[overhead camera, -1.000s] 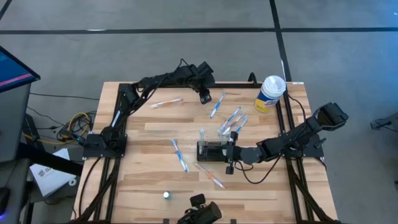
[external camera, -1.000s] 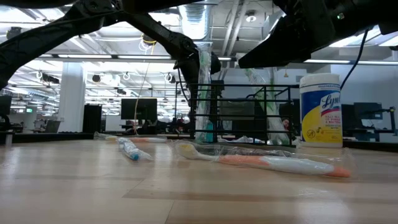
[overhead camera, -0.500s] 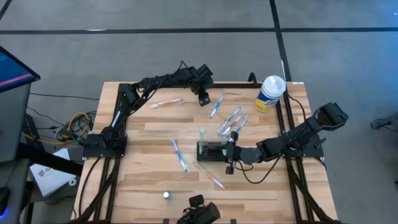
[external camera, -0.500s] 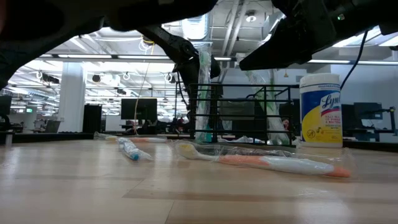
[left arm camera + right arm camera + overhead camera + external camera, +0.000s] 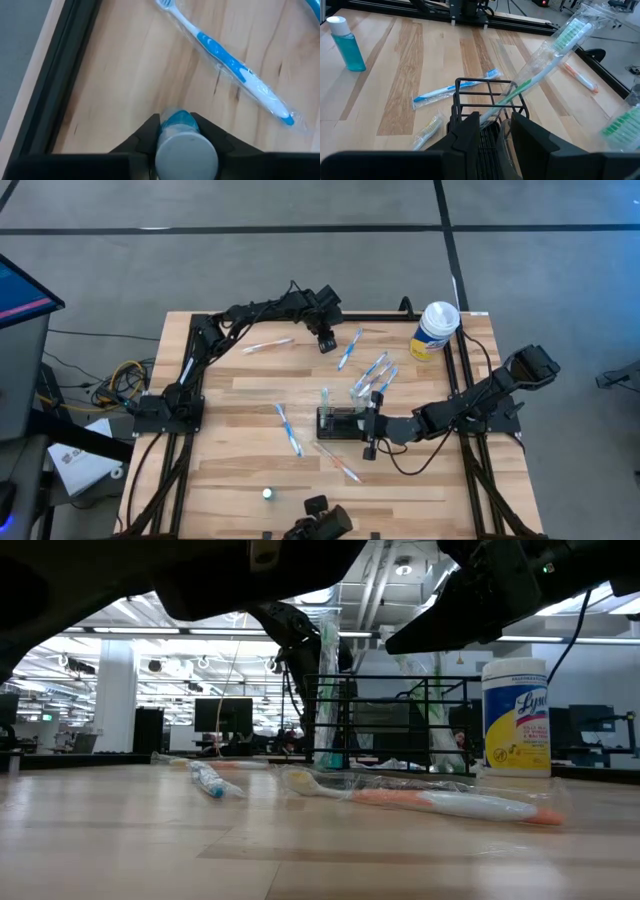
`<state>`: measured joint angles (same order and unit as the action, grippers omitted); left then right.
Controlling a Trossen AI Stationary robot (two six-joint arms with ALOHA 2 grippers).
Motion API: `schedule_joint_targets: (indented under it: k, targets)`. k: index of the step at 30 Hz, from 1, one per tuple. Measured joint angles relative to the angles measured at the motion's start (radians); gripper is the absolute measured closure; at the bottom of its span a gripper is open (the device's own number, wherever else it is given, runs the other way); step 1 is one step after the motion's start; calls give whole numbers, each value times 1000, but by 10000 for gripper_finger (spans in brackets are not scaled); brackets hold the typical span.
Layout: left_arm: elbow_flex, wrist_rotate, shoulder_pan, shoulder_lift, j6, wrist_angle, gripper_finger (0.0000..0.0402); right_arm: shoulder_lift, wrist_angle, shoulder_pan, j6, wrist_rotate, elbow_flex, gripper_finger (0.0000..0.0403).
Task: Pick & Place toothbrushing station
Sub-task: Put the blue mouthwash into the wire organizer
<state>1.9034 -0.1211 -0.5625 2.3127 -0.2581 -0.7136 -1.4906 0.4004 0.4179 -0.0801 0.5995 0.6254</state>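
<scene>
- Centrally on the bench [image 5: 230,480] sits the toothbrushing station [image 5: 343,423], a black wire holder with two wrapped green toothbrushes [image 5: 540,65] leaning in it.
- The right claw [image 5: 369,426] is at the station's right end, fingers narrowly open above its wire edge.
- The left claw [image 5: 325,342] hangs near the far edge, clamped on a small blue bottle [image 5: 179,121].
- A blue toothbrush [image 5: 225,62] lies just beside it.

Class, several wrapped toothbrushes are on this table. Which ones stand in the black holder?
The green-bristled toothbrushes, leaning in the black wire holder; the others lie flat on the table.
</scene>
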Motion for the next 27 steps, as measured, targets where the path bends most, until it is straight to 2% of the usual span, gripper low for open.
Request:
schedule_joint_targets:
  k: [4, 11, 19, 27]
  targets:
    - [0, 0, 0, 0, 0, -1, 307, 0, 0, 0, 0, 0, 0, 300]
    - [0, 0, 0, -8, 0, -20, 323, 0, -2, 0, 0, 0, 0, 300]
    - [-1, 1, 14, -73, 0, -126, 320, 0, -3, -2, 0, 0, 0, 300]
    - [0, 3, 73, -168, 0, -137, 317, 0, -3, -2, 0, 1, 0, 300]
